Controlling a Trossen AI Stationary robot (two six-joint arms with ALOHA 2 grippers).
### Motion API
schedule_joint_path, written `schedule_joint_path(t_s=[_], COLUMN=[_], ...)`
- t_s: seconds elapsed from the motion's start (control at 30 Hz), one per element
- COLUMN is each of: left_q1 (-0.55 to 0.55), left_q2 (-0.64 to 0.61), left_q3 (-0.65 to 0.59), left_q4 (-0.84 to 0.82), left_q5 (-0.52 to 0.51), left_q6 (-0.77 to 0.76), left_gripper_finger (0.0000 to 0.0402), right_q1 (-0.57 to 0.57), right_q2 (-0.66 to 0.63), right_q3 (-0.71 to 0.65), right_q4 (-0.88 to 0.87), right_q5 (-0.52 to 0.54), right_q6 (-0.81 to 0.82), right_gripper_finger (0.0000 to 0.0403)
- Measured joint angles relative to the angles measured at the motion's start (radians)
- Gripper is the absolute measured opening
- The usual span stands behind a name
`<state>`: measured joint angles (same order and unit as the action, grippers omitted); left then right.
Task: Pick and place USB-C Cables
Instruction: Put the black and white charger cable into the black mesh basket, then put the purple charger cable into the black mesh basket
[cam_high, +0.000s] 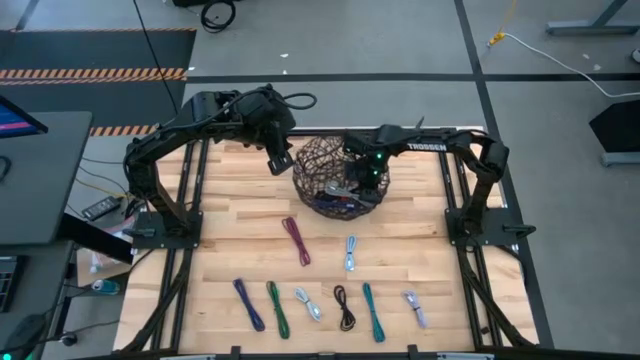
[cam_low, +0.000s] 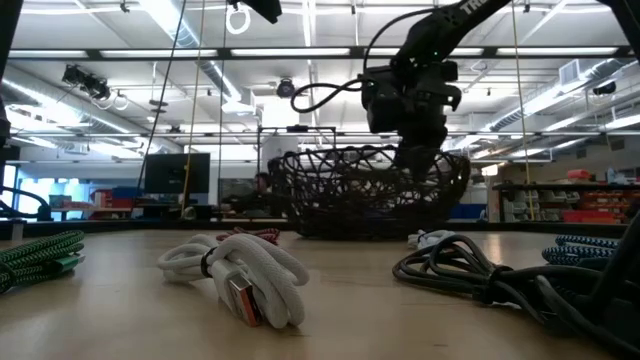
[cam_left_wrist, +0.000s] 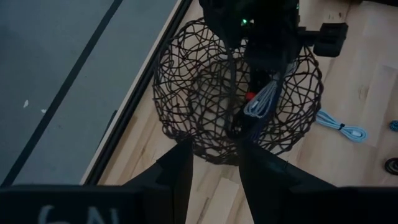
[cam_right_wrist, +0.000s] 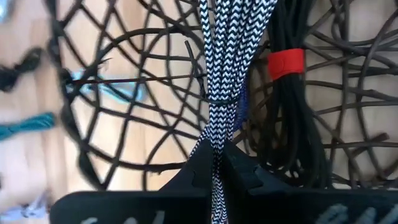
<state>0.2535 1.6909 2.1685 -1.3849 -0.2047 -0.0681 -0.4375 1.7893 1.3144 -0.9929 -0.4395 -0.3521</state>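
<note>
Eight folded cable bundles are lying on the near half of the wooden table (cam_high: 420, 255), while the right gripper (cam_right_wrist: 214, 163) is hanging over the dark wire basket (cam_high: 312, 165) at the far middle, its fingers pinched almost together on a black-and-white braided cable bundle (cam_right_wrist: 225, 68) that is dangling inside the weave. Beside it in the basket a black cable with a red tie (cam_right_wrist: 287, 62) is already resting. The left gripper (cam_left_wrist: 214, 163) is waiting just left of the basket, its fingers standing partly apart and holding nothing. On the table a magenta bundle (cam_high: 296, 240) and a pale blue one (cam_high: 351, 252) are lying nearer the basket, and a row of purple (cam_high: 248, 302), green (cam_high: 277, 306), white (cam_high: 308, 303), black (cam_high: 345, 306), teal (cam_high: 372, 310) and silvery bundles (cam_high: 415, 307) is running along the near edge, each well apart from its neighbours. These bundles are looking light and limp, with braided jackets that should be giving the pads decent friction; from table height the white bundle's loops are puffing up softly around a metal plug. I would judge the best hold to be across the middle where the strands are gathered, since an end loop may slip free or unfold. Crushing seems no risk; snagging on the basket's open weave seems the likelier nuisance.
</note>
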Motion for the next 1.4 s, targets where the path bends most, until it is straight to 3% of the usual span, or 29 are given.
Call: schedule_joint_path(t_s=[0.47,0.83,1.13,1.4], left_q1=[0.000,0.000,0.000,-0.008], left_q2=[0.000,0.000,0.000,0.000], left_q3=[0.000,0.000,0.000,0.000], left_q4=[0.000,0.000,0.000,-0.002], left_q5=[0.000,0.000,0.000,-0.001], left_q6=[-0.006,-0.008,-0.034,-0.034], left_gripper_finger=[0.0133,0.0133,0.0133,0.0133], right_q1=[0.008,0.012,0.016,0.031], right_q2=[0.000,0.010,0.009,0.009], right_q3=[0.128,0.130,0.130,0.215], right_q4=[0.080,0.044,0.057,0.016], right_q5=[0.074,0.091,0.131,0.159], right_q6=[-0.067,-0.070,-0.063,-0.013], right_gripper_finger=[0.0014,0.0014,0.0101,0.0116])
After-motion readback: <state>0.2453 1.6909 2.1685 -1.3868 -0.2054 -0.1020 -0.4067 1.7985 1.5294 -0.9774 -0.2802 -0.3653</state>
